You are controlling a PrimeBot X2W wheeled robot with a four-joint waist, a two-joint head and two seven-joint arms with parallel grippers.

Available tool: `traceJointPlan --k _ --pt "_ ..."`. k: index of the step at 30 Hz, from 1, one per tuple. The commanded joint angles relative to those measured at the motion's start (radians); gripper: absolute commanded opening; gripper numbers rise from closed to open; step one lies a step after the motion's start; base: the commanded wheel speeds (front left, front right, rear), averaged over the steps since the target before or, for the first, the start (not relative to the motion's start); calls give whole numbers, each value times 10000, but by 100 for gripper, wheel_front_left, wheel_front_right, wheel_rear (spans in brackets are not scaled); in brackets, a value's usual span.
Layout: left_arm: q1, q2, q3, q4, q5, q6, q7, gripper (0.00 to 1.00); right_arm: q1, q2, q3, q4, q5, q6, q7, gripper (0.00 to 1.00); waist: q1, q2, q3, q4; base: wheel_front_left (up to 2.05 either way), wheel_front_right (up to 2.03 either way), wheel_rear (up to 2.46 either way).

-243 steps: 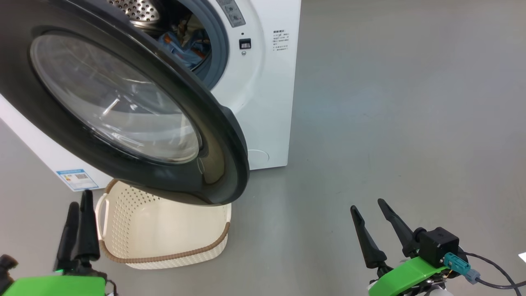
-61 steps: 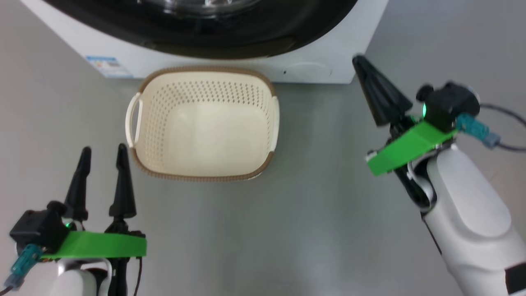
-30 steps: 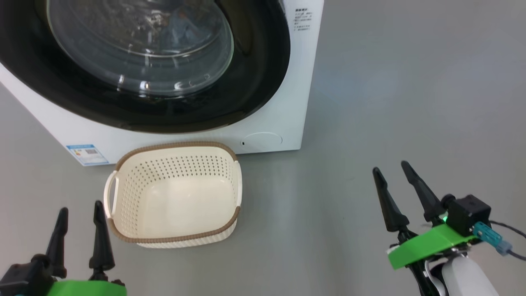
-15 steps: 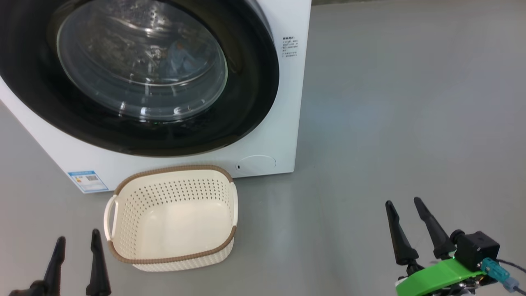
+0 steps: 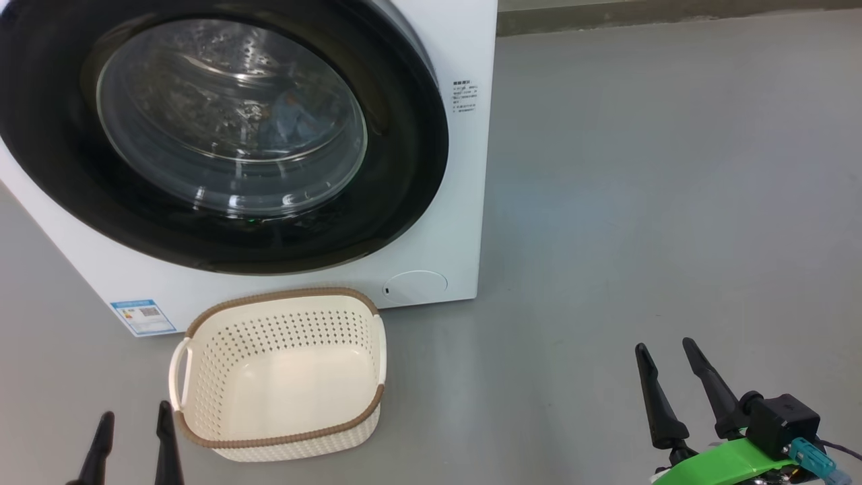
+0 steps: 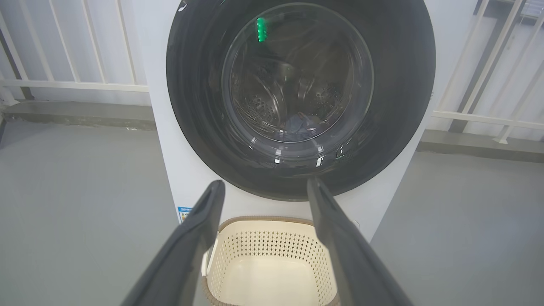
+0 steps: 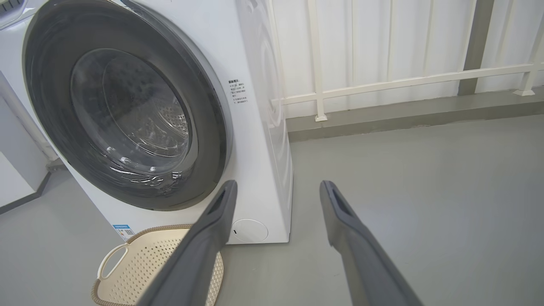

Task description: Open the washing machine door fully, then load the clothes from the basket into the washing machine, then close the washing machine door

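Note:
The washing machine door (image 5: 222, 128) lies shut flat against the white washing machine (image 5: 465, 202). Through its glass, blue clothes (image 5: 296, 118) rest in the steel drum; the left wrist view shows the clothes (image 6: 297, 125) low in the drum. The cream basket (image 5: 279, 377) stands on the floor before the machine with nothing in it. My left gripper (image 5: 133, 421) is open at the lower left, beside the basket's left handle. My right gripper (image 5: 663, 360) is open at the lower right, over bare floor. Both hold nothing.
Grey floor (image 5: 640, 202) stretches to the right of the machine. A white railing (image 7: 382, 80) and a low kerb run behind it. A blue label sticker (image 5: 143, 316) sits on the machine's lower left corner.
The door, open several seconds ago, is shut. Over the last second the head view has tilted up; both grippers have sunk toward that view's bottom edge.

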Motion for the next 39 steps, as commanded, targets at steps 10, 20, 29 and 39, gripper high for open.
traceJointPlan --k 10,20,29,39 --pt "93 156 191 -248 140 -15 -65 100 2 47 82 -257 -125 -55 -48 100 0 0 -79 188 0 0 0" --pt "338 -234 -209 587 111 2 31 0 168 90 -29 586 54 4 24 0 0 0 -88 225 0 0 0" --pt "155 -206 -221 694 -917 0 298 0 110 78 -84 583 1058 -1 281 0 8 0 -102 238 0 0 0" --pt "-77 -174 -233 827 -2053 -2 590 0 9 66 -151 604 2164 -5 566 0 1 0 -86 251 0 0 0"
